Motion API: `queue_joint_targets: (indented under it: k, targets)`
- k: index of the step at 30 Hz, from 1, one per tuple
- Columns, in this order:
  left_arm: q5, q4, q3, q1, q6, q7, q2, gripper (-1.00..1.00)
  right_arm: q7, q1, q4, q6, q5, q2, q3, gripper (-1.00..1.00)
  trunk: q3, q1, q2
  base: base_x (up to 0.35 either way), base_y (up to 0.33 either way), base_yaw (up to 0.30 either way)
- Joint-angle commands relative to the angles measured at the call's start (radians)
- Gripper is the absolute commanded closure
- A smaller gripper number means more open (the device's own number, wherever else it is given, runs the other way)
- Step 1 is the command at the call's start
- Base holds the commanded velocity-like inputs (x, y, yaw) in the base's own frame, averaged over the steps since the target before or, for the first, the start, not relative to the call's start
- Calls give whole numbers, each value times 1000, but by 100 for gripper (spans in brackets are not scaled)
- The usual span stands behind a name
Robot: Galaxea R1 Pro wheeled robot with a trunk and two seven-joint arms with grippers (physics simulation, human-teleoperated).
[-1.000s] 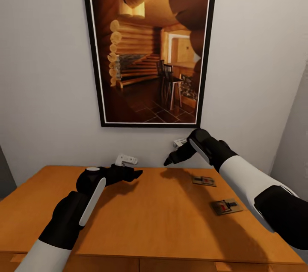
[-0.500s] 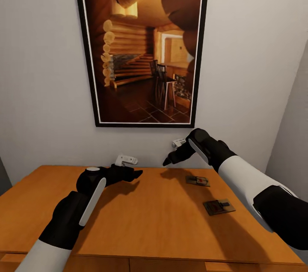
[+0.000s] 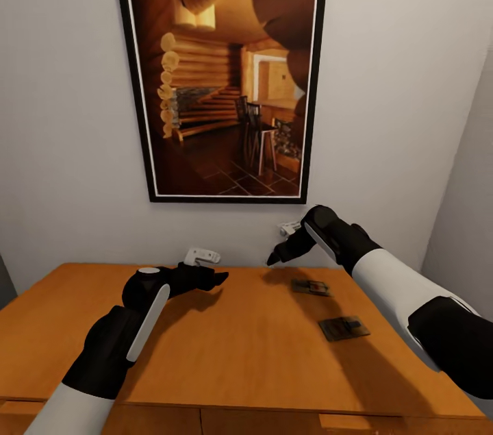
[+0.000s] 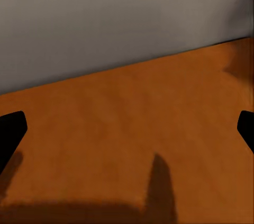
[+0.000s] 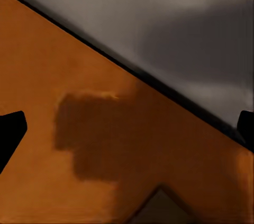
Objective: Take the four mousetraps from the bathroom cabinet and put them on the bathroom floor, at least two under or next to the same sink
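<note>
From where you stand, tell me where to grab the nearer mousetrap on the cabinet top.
Take the nearer mousetrap by the two long edges of its flat wooden base, coming straight down from above with the right gripper, which hangs open nearest it. It lies flat on the cabinet, so no side approach gets under it; jaws across the base probably avoid the mechanism on top.

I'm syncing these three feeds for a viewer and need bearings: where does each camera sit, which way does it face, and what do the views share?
Head view: on the robot's head, facing forward and down at the cabinet top, two mousetraps and a framed picture; both arms show, left gripper and right gripper.
Left wrist view: near the left gripper, facing along its fingertips over the wooden top toward the wall.
Right wrist view: near the right gripper, fingertips spread, facing the top's back edge.
Shared: all three see the orange-brown top and grey wall.
</note>
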Motion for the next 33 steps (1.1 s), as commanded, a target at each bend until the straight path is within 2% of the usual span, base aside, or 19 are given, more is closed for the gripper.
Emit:
queue_joint_targets:
  k: [1,20,33]
  targets:
    - [2,-1,-1,-1,5,0,0,-100,-4,-1,-1,3,-10,-2,6,-100,-1,0,-1,-97,-182,0]
    - [1,-1,-1,-1,5,0,0,-100,-2,-1,-1,3,-11,-2,6,-100,-1,0,-1,-128,-225,0]
    - [3,0,-1,-1,5,3,0,-100,-1,-1,1,3,-11,4,0,-100,-1,0,-1,-22,-43,0]
